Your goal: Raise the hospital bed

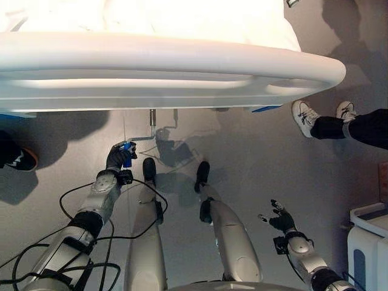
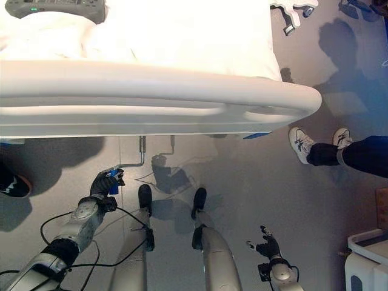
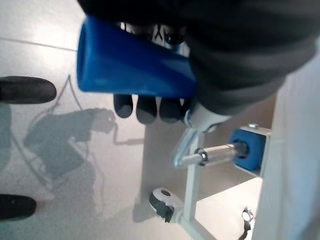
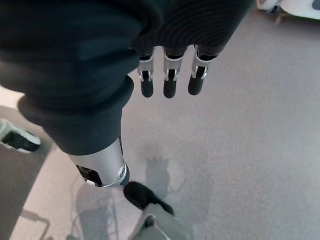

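The hospital bed's white footboard (image 1: 151,66) spans the top of both eye views, with white bedding (image 2: 182,30) behind it. A metal crank (image 1: 148,130) hangs from under the footboard and ends in a blue handle (image 3: 130,67). My left hand (image 1: 119,156) is shut on that blue handle, fingers curled around it. The crank's metal shaft (image 3: 212,155) runs into a blue block on the bed frame. My right hand (image 1: 280,219) hangs open at my lower right above the floor, holding nothing, fingers straight (image 4: 169,82).
A person's legs in white sneakers (image 1: 304,116) stand by the bed's right corner. Another shoe (image 1: 21,159) shows at the left edge. A white cabinet (image 1: 368,242) stands at the lower right. A grey remote (image 2: 54,8) lies on the bedding. A bed caster (image 3: 165,202) sits under the frame.
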